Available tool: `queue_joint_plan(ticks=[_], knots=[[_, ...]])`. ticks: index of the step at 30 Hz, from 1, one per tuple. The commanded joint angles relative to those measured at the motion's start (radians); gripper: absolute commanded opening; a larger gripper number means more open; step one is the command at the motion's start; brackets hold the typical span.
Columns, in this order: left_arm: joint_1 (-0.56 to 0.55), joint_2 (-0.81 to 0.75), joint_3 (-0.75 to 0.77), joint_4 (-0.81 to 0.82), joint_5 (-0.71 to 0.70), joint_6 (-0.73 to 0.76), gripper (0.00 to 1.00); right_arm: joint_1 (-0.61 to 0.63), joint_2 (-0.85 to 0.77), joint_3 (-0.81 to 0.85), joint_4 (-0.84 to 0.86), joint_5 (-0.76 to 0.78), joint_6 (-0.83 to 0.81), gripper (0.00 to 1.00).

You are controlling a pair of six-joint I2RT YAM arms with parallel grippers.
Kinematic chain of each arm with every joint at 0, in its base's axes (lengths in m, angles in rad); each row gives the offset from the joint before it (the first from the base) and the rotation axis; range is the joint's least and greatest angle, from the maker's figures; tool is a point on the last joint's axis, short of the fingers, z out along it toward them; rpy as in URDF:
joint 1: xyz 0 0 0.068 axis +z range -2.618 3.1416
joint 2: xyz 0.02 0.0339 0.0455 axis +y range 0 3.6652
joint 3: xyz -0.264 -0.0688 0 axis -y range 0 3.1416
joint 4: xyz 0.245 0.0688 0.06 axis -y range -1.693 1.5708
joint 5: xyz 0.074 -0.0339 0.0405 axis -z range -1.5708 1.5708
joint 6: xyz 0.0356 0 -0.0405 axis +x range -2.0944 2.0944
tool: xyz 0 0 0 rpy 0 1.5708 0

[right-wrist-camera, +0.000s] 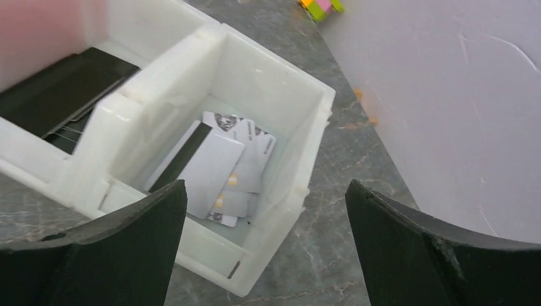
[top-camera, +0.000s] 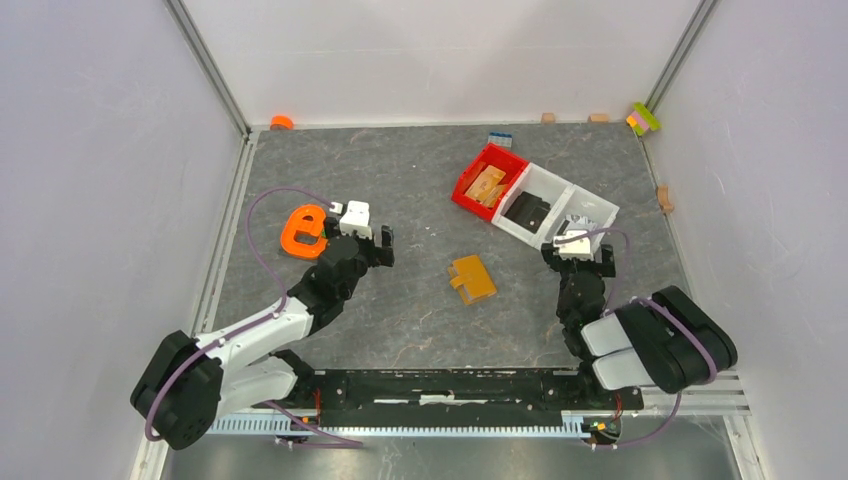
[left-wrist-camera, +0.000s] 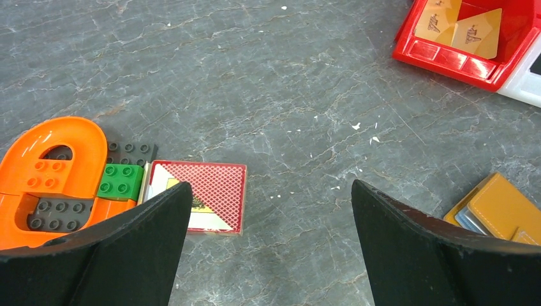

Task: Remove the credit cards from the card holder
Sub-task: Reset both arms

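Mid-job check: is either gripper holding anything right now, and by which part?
Nothing is held. The left gripper stands open above the table; the right gripper stands open over the white bin, with pale cards lying loose inside.

Left hand [left-wrist-camera: 269,191], right hand [right-wrist-camera: 265,188] spread wide

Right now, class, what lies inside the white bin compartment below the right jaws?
Several pale cards lie overlapping on the white bin's floor, one showing a dark stripe. The lower cards' faces are covered.

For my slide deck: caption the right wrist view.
Open right gripper hovers over a white bin compartment holding a loose pile of pale credit cards.
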Motion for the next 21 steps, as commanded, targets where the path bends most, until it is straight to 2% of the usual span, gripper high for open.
queue_joint_plan(ticks=[1, 2, 3, 5, 8, 10, 11, 12, 15, 17, 21], knots=[[-0.002, -0.016, -0.015, 0.062, -0.042, 0.041, 1.00, -0.033, 0.011, -0.171, 0.292, 0.051, -0.005, 0.98], [-0.003, -0.015, -0.018, 0.065, -0.042, 0.043, 1.00, -0.052, -0.013, -0.157, 0.211, 0.022, 0.014, 0.98], [-0.003, -0.014, -0.019, 0.068, -0.042, 0.044, 1.00, -0.063, -0.014, -0.152, 0.200, 0.002, 0.020, 0.98], [-0.003, -0.014, -0.020, 0.069, -0.050, 0.050, 1.00, -0.074, 0.012, -0.156, 0.254, -0.015, 0.013, 0.97], [-0.003, -0.025, -0.029, 0.073, -0.080, 0.073, 1.00, -0.085, -0.002, -0.151, 0.211, -0.042, 0.031, 0.91], [-0.002, -0.040, -0.045, 0.095, -0.102, 0.102, 1.00, -0.112, 0.006, -0.156, 0.212, -0.091, 0.057, 0.91], [-0.002, -0.048, -0.055, 0.107, -0.107, 0.128, 1.00, -0.148, 0.024, -0.163, 0.235, -0.107, 0.091, 0.97], [-0.003, -0.059, -0.068, 0.121, -0.111, 0.158, 1.00, -0.152, 0.070, -0.149, 0.275, -0.073, 0.083, 0.98], [-0.001, -0.063, -0.126, 0.235, -0.180, 0.239, 1.00, -0.168, 0.027, -0.122, 0.141, -0.104, 0.118, 0.98], [0.005, -0.069, -0.138, 0.254, -0.218, 0.274, 1.00, -0.169, 0.046, -0.137, 0.214, -0.102, 0.104, 0.98], [0.029, -0.055, -0.178, 0.338, -0.255, 0.323, 1.00, -0.169, 0.042, -0.136, 0.205, -0.104, 0.108, 0.98]])
